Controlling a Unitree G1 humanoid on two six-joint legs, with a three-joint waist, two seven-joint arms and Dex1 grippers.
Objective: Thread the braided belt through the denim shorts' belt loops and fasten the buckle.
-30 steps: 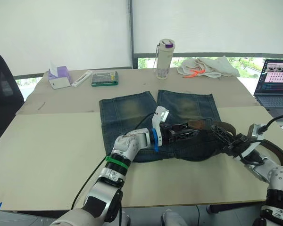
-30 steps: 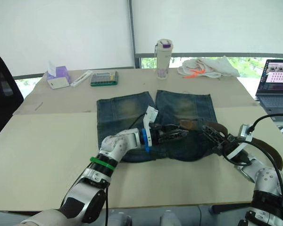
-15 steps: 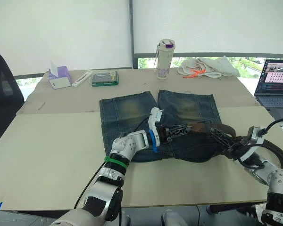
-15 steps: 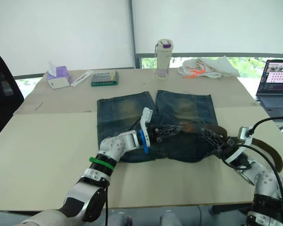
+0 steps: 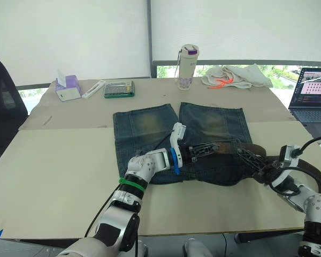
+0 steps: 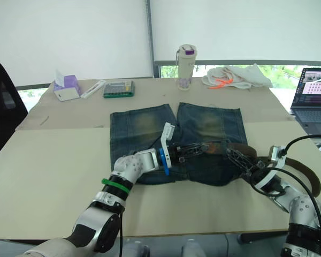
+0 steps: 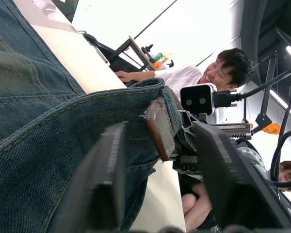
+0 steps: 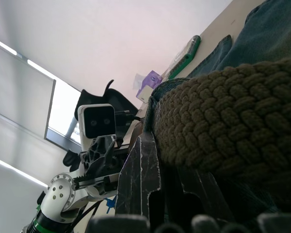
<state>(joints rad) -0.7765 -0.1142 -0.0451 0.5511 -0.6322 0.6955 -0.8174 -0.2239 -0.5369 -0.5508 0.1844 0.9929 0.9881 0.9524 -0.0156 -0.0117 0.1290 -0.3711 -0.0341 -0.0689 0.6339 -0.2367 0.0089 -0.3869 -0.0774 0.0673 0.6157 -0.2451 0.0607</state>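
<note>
Your denim shorts point(image 5: 166, 126) lie flat at the centre of the frame on the counter point(image 5: 53, 160), legs toward the top, waistband toward you. Your left pincer point(image 5: 211, 148) sits over the waistband with its two fingers spread apart; in the left wrist view a folded denim edge and the brown belt tip point(image 7: 160, 128) show between them, ungripped. Your right pincer point(image 5: 249, 159), at the right of the frame beside the waistband's right end, is clenched on the braided belt point(image 8: 233, 121). The strap runs right from there and loops beyond the shorts point(image 5: 310, 174). A bottle point(image 5: 186, 67) and white cloth point(image 5: 235, 75) stand at upper centre and upper right.
</note>
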